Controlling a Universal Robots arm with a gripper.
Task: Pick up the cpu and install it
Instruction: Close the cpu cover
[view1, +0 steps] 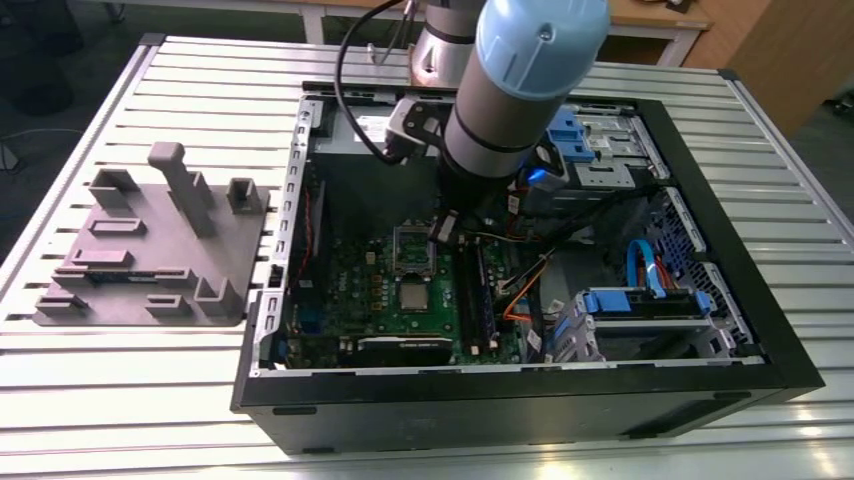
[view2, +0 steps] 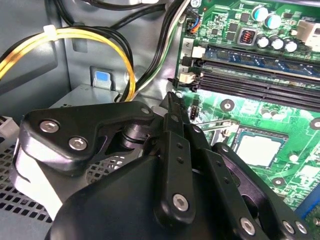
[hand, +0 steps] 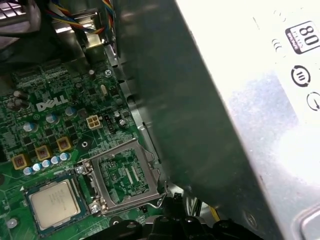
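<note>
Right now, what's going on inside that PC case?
The arm's gripper is down inside the open computer case, over the motherboard. The cpu already lies in its socket, shiny top up. Beside it the silver-framed bracket is swung open, and the gripper hovers nearest that bracket, holding nothing visible.

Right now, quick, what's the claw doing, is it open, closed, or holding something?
Claw: closed and empty, fingertips together above the motherboard. The cpu sits in its socket beside the raised bracket.
</note>
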